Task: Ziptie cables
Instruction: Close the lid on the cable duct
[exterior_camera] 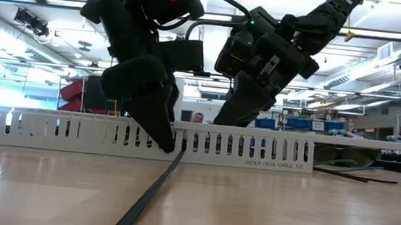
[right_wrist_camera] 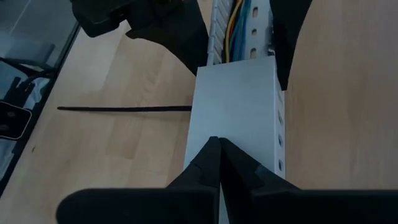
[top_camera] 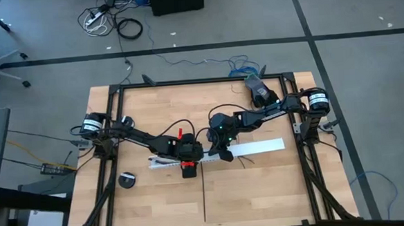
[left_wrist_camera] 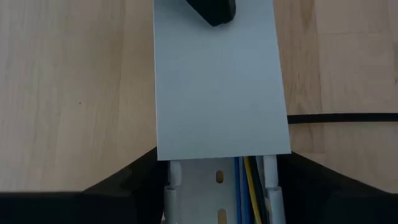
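Lettering "UNDER DESK CABLE" on white channel [exterior_camera: 147, 141]

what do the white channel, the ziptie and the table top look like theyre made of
White channel: likely plastic, matte, with moulded even slots and printed lettering. Ziptie: thin black strip, probably plastic, dull finish. Table top: wood, seemingly butcher-block, pale planks with visible grain.
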